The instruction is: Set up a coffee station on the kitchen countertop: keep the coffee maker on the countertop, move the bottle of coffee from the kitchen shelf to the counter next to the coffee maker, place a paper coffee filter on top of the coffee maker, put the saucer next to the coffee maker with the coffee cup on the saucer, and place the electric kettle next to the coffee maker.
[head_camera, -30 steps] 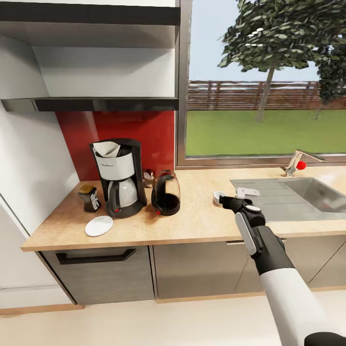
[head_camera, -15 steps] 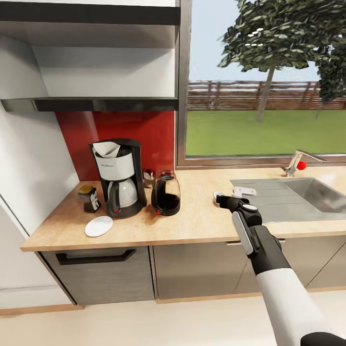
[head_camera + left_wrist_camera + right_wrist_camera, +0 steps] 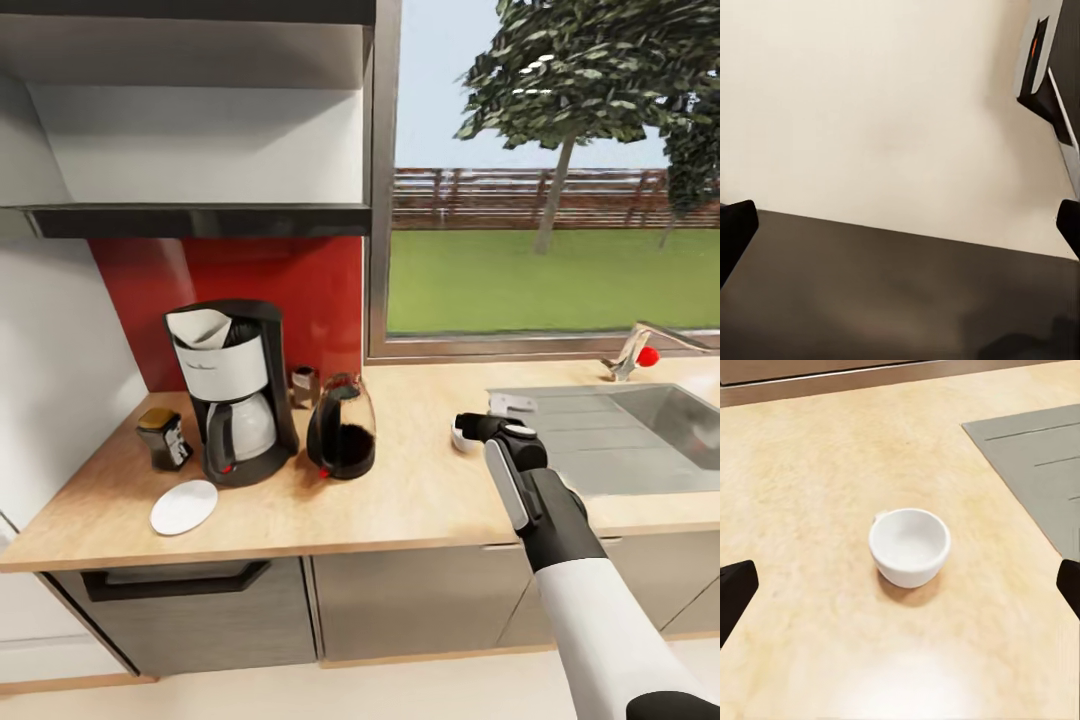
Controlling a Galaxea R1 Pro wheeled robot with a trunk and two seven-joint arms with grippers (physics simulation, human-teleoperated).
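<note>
Beige wood-look worktop (image 3: 420, 500) runs across the head view over grey cabinets, with a red backsplash and a black kitchen shelf (image 3: 200, 218) above its left part. Nearest the left end stands the bottle of coffee (image 3: 164, 439), dark with an amber lid, just beside the coffee maker (image 3: 232, 393). Toward the front edge, ahead of both, the white saucer (image 3: 184, 507) lies flat with nothing on it. The coffee maker stands upright against the backsplash with the white paper coffee filter (image 3: 201, 327) sitting in its top. Just to its right stands the electric kettle (image 3: 342, 427), close beside it, with a small dark jar (image 3: 304, 386) behind the two, near the wall. Further right, well apart from the kettle and near the left edge of the grey sink drainboard (image 3: 590, 425), the coffee cup (image 3: 909, 546) sits upright and empty on the bare worktop. The right gripper (image 3: 478, 430) hovers right at it, and in the right wrist view its dark fingertips (image 3: 735, 594) stand spread wide at either side, with the cup between them and untouched. In the left wrist view the left gripper (image 3: 900, 236) likewise has its fingertips far apart, holding nothing, over a pale floor and a dark surface. At the far right a tap with a red knob (image 3: 648, 355) stands behind the sink.
</note>
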